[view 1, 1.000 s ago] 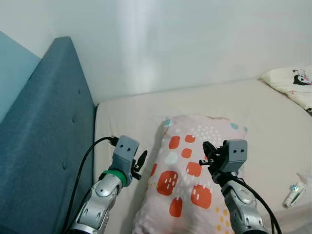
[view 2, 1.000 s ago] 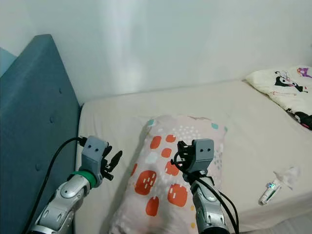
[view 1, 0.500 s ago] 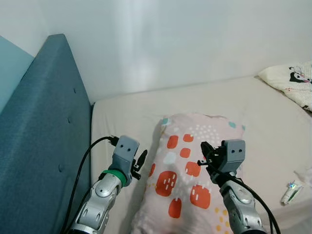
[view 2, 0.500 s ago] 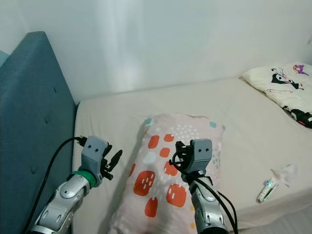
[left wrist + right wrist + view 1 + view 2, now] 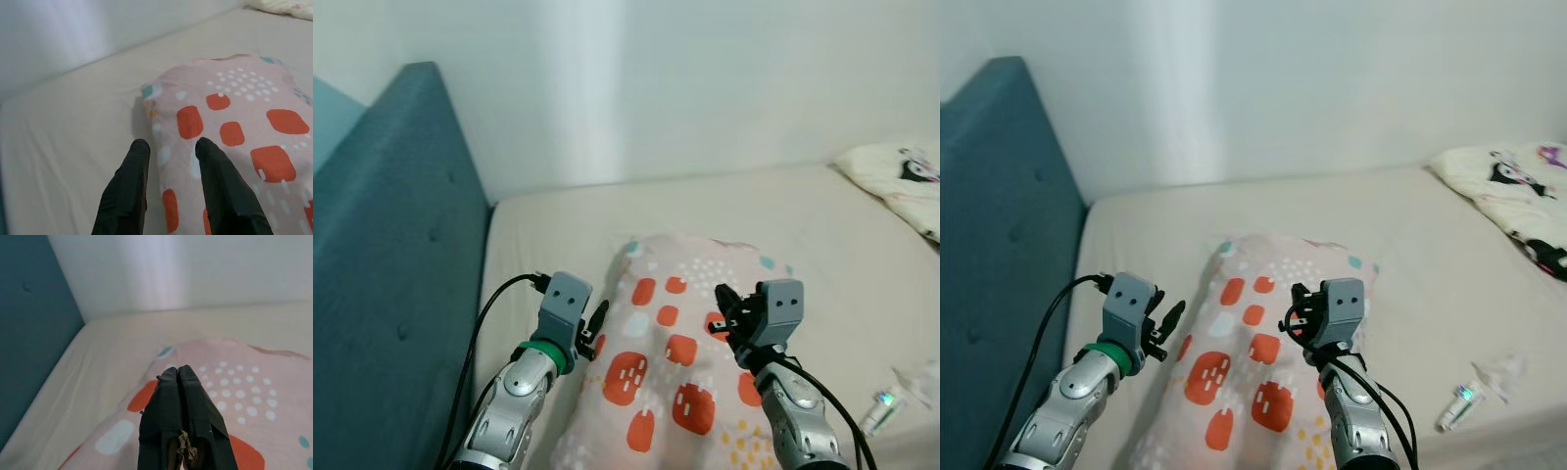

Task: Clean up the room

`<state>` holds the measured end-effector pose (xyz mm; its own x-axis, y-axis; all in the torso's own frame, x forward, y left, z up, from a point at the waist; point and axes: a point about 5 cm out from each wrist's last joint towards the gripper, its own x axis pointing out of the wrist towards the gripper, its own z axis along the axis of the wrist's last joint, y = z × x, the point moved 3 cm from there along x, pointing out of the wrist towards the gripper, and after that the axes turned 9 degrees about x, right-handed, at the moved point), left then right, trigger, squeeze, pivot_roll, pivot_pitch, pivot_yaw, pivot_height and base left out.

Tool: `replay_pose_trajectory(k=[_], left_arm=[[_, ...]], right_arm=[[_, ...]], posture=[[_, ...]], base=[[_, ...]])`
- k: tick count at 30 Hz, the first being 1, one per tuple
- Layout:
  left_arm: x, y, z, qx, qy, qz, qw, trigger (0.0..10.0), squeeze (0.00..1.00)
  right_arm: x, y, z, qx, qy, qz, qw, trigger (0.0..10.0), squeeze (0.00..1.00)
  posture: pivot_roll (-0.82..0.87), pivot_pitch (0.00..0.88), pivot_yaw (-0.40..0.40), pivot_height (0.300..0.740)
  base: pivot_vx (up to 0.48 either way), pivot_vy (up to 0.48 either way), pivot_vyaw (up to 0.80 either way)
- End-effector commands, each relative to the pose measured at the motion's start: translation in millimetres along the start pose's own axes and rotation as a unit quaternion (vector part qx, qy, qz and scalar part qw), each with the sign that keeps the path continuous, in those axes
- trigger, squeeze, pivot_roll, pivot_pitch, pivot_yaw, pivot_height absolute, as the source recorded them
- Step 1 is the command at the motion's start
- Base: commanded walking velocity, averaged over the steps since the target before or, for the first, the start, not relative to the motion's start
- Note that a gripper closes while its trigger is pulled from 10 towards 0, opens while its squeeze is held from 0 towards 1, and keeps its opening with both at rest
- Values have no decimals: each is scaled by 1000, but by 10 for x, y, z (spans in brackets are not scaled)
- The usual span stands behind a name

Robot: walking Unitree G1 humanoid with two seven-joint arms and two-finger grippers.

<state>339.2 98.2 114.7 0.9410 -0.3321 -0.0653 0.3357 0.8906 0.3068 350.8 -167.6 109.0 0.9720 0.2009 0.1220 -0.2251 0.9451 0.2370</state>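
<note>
Beige bedding covers the mattress (image 5: pixel 724 206) in front of you, with a teal padded headboard (image 5: pixel 382 245) on your left and a white wall behind. Your pink pillow (image 5: pixel 680 362) with red-orange blocks and white dots lies on the sheet between your two arms. Your left gripper (image 5: pixel 168 147) hovers at the pillow's left edge, its fingers parted with a clear gap, and I cannot tell whether they touch the fabric. Your right gripper (image 5: pixel 178 372) sits over the pillow's middle with its fingers pressed together, holding nothing. A small tube (image 5: pixel 1454 403) and a crumpled wrapper (image 5: pixel 1500 370) lie near the mattress edge on your right, and a white cartoon-print pillow (image 5: pixel 1518 196) sits at the far right.
</note>
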Motion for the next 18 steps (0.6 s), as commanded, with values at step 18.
replay_pose_trajectory(k=[18], left_arm=[[-6,11,-73,19,10,3,1000,10000,0]], right_arm=[[-39,-12,-66,4,10,-3,1000,10000,0]], posture=[[-132,23,78,740]], base=[[0,-169,0]])
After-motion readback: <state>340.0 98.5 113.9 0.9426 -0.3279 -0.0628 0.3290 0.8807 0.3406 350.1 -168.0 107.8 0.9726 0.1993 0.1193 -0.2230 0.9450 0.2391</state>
